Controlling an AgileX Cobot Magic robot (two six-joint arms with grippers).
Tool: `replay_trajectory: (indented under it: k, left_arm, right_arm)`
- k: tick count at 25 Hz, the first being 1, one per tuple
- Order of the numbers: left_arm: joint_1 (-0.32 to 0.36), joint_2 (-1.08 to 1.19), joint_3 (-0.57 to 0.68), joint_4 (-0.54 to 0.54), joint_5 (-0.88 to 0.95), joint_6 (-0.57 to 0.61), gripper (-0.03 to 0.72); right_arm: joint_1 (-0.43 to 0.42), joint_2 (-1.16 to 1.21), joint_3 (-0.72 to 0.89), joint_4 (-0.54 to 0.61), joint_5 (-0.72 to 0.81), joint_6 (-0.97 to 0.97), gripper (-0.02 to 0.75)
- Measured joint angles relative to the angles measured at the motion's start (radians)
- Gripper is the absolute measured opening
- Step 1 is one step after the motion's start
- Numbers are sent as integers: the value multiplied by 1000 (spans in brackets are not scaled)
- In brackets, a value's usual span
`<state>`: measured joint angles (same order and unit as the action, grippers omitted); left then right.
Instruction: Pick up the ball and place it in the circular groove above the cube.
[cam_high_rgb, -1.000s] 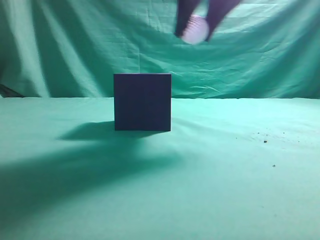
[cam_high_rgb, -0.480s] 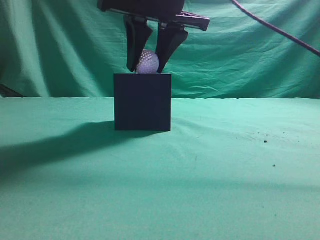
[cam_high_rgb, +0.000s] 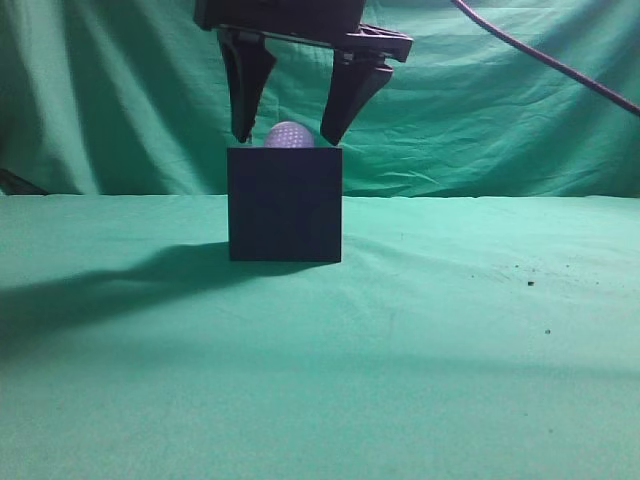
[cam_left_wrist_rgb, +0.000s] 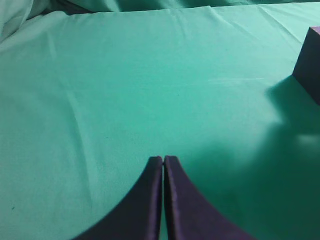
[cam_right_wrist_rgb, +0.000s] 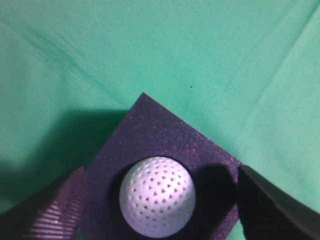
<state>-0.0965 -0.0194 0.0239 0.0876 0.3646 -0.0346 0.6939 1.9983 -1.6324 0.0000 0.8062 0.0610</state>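
Note:
A white dimpled ball (cam_high_rgb: 289, 135) sits in the round groove on top of the dark cube (cam_high_rgb: 285, 205), partly sunk into it. In the right wrist view the ball (cam_right_wrist_rgb: 157, 196) rests in the cube's (cam_right_wrist_rgb: 150, 135) top. My right gripper (cam_high_rgb: 285, 132) is open just above the cube, one finger on each side of the ball and apart from it; it also shows in the right wrist view (cam_right_wrist_rgb: 159, 200). My left gripper (cam_left_wrist_rgb: 163, 159) is shut and empty over bare cloth, left of the cube (cam_left_wrist_rgb: 308, 62).
A green cloth (cam_high_rgb: 450, 340) covers the table and hangs as a backdrop. A black cable (cam_high_rgb: 560, 60) runs across the upper right. A few dark specks (cam_high_rgb: 530, 282) lie on the cloth at the right.
My right gripper carried the ball down from the upper right onto the cube, then opened and let go. The ball now sits lower, in the groove.

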Motion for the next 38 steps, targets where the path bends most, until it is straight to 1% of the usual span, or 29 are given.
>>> replay_trajectory:
  k: [3, 5, 6, 9, 11, 13, 14, 15, 19, 22, 28, 34, 38]
  left_arm:
    - [0, 0, 0, 0, 0, 0, 0]
    - [0, 0, 0, 0, 0, 0, 0]
    - [0, 0, 0, 0, 0, 0, 0]
    - [0, 0, 0, 0, 0, 0, 0]
    - [0, 0, 0, 0, 0, 0, 0]
    - [0, 0, 0, 0, 0, 0, 0]
    - [0, 0, 0, 0, 0, 0, 0]
    - [0, 0, 0, 0, 0, 0, 0]
    - [0, 0, 0, 0, 0, 0, 0]
    - [0, 0, 0, 0, 0, 0, 0]
    - [0, 0, 0, 0, 0, 0, 0]
    - [0, 0, 0, 0, 0, 0, 0]
    - [0, 0, 0, 0, 0, 0, 0]
  right_arm:
    - [0, 4, -49, 0, 50, 0, 529]
    - [0, 4, -107, -1, 123, -1, 529]
    - [0, 4, -134, -3, 162, -1, 466]
    - [0, -7, -210, -7, 302, -1, 334]
    - [0, -34, -222, -7, 370, -1, 209]
    - [0, -80, -224, -7, 418, -1, 92]
    - [0, -106, -224, -7, 427, 0, 54]
    - [0, -129, -224, -7, 435, 8, 0]
    - [0, -268, -181, -5, 437, 43, 0]
    - [0, -394, -89, -14, 441, 71, 0]
    - [0, -680, 209, -29, 441, 105, 0]
    - [0, -979, 548, -23, 291, 120, 0]
    - [0, -1172, 705, -11, 214, 120, 0]
